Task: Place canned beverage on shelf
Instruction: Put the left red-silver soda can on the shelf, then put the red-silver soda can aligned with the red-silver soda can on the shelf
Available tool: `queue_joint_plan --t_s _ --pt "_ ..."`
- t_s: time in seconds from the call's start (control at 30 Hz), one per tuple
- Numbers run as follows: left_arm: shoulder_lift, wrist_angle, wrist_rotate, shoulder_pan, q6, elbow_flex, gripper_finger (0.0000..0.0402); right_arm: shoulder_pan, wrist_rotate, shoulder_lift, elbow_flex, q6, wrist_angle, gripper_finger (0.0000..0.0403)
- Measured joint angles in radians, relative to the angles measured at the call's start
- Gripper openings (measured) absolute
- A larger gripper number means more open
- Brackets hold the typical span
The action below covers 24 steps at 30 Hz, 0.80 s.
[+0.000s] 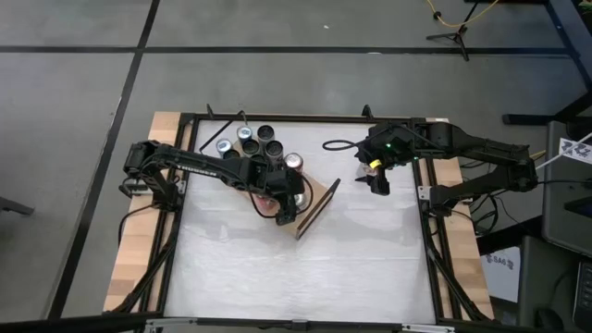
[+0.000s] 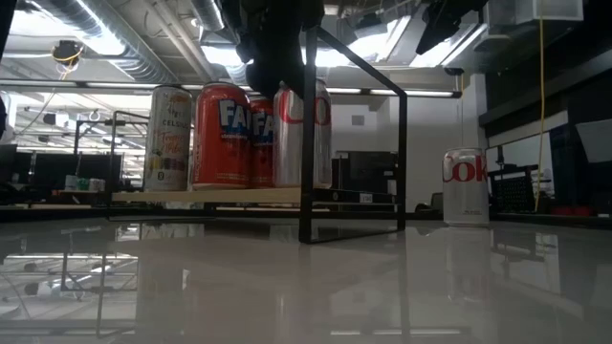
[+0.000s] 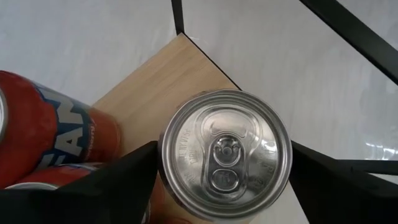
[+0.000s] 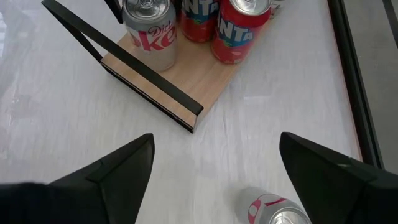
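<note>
Glossy white tabletop under an open workshop ceiling; the light-brown wooden shelf board on its thin black frame (image 1: pixel 314 205) sits mid-table, nearer the left arm. Left gripper (image 3: pixel 224 180) is opening around an upright silver Diet Coke can (image 3: pixel 225 152), axis vertical, standing over the board's free end beside red Fanta cans (image 2: pixel 220 134). Right gripper (image 4: pixel 214 171) hovers wide apart, empty, above a second silver can (image 4: pixel 277 210) on the table

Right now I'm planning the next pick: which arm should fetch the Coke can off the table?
Right. Its open gripper hangs just over the loose Coke can; the left gripper is at the shelf, around a silver can.
</note>
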Motion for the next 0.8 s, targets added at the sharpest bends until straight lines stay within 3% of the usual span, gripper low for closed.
queue_joint_plan --t_s 0.27,0.8 --pt "0.001 0.002 -0.002 0.000 -0.022 0.000 0.0365 0.000 0.000 0.000 0.000 0.000 0.000 0.0344" --pt "-0.084 -0.009 0.000 0.000 -0.031 0.010 0.0368 -0.036 -0.001 0.000 0.000 0.002 -0.051 0.0344"
